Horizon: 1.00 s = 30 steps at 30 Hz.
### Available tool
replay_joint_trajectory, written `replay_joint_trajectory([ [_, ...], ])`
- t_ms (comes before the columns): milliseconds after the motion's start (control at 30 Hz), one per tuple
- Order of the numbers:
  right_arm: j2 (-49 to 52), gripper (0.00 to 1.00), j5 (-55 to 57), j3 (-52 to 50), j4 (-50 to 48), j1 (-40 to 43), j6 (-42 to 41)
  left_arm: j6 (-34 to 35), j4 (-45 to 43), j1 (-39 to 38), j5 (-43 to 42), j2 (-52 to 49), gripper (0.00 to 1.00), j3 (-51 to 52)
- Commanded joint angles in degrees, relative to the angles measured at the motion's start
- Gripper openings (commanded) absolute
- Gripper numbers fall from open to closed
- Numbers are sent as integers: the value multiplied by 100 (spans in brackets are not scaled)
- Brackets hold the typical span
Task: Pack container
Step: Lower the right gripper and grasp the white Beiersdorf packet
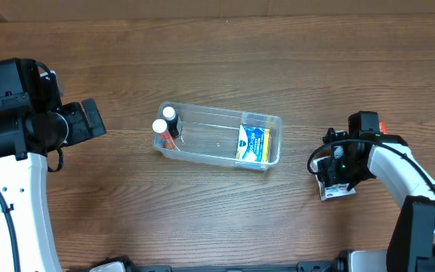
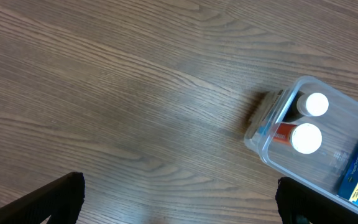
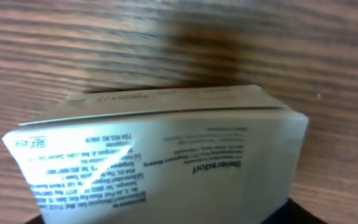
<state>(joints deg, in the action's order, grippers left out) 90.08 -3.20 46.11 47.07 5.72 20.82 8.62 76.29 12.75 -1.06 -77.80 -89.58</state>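
The clear plastic container (image 1: 219, 113) lies at the table's centre. Inside it, two white-capped bottles (image 1: 159, 127) stand at the left end and a blue and yellow box (image 1: 253, 143) lies at the right end. It also shows in the left wrist view (image 2: 263, 140) with the bottles (image 2: 306, 138). My left gripper (image 1: 89, 121) (image 2: 179, 205) is open and empty over bare wood, left of the container. My right gripper (image 1: 337, 174) (image 3: 160, 218) is down on a white printed box (image 3: 166, 149) (image 1: 337, 193) to the container's right. The box fills the space between its fingers.
The wooden table (image 1: 217, 53) extends around the container on all sides. The white box sits about a hand's width from the container's right end. Both arm bases stand at the near edge.
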Motion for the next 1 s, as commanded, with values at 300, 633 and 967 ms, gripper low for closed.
replay_joint_trajectory([
  [300, 55, 68, -55, -48, -79, 4, -7, 22, 0, -2, -9, -9, 100, -2],
  [633, 37, 43, -55, 1244, 525, 4, -824, 22, 0, -2, -9, -9, 100, -2],
  [967, -227, 34, -55, 3735, 2680, -389, -2146, 20, -24, -2, -4, -9, 100, -2],
])
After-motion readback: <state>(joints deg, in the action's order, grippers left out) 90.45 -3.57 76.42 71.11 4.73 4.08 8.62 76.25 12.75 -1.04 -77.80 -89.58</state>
